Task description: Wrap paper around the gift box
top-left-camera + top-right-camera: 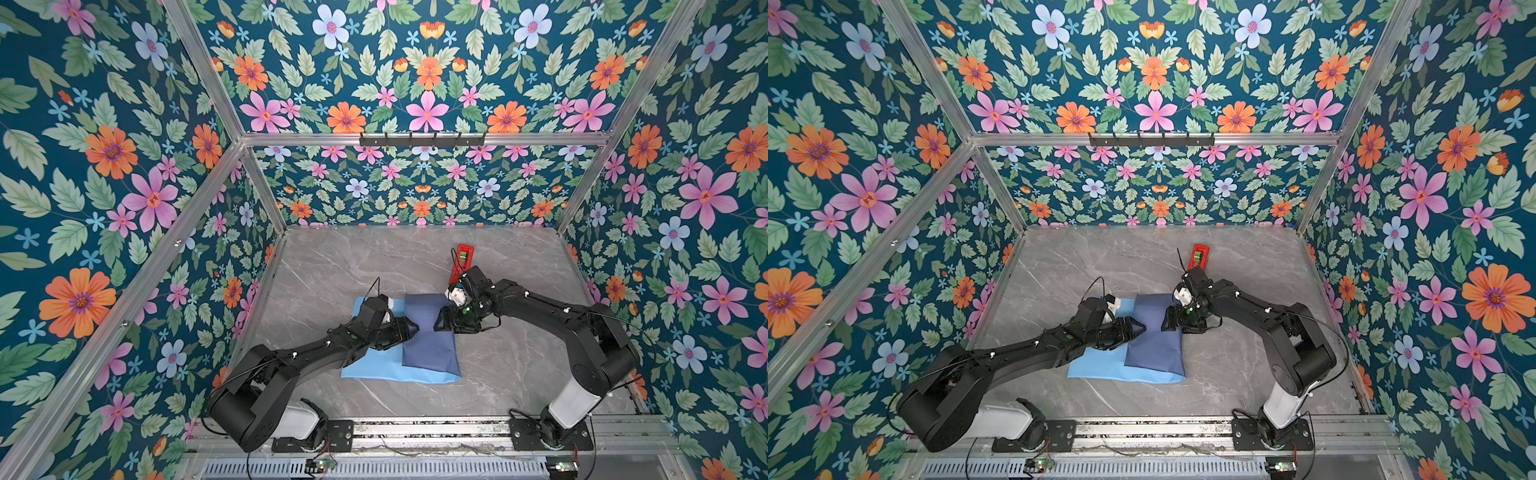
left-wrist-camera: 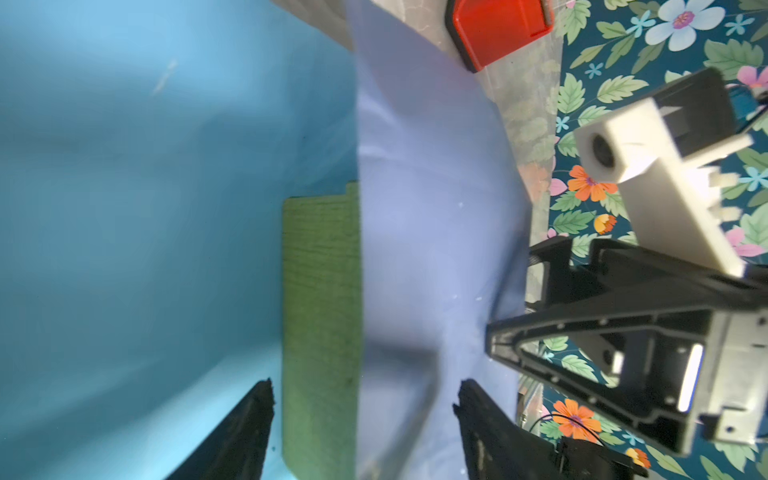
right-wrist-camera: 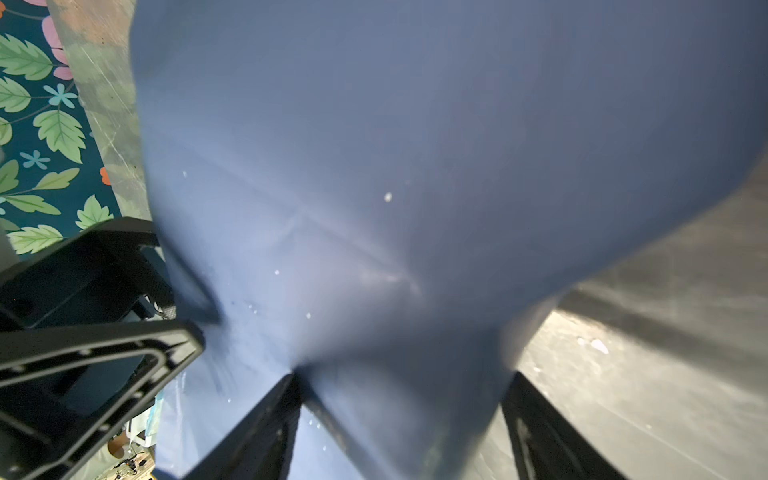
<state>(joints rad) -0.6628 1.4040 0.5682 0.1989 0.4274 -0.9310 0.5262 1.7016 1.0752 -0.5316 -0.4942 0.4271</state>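
Folded slate-blue face up at lower centre of both top views, large thin creased paper sheet [image 1: 430, 332], light blue at lower left. Hides the flat olive-green textured gift box [image 2: 320, 311] bar one strip. Left gripper [image 2: 365, 386] spread wide astride box edge and fold, clamping nothing. Right gripper [image 3: 403, 378] wide, paper hump filling the gap; grip impossible to tell. Narrow red tape dispenser [image 1: 463, 257], label too small to read.

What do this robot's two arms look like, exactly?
The left arm and right arm are black, jointed segments with white base sections, trailed by thin black cables. The left end effector and right end effector each have two black, tapered fingers and a white camera block behind.
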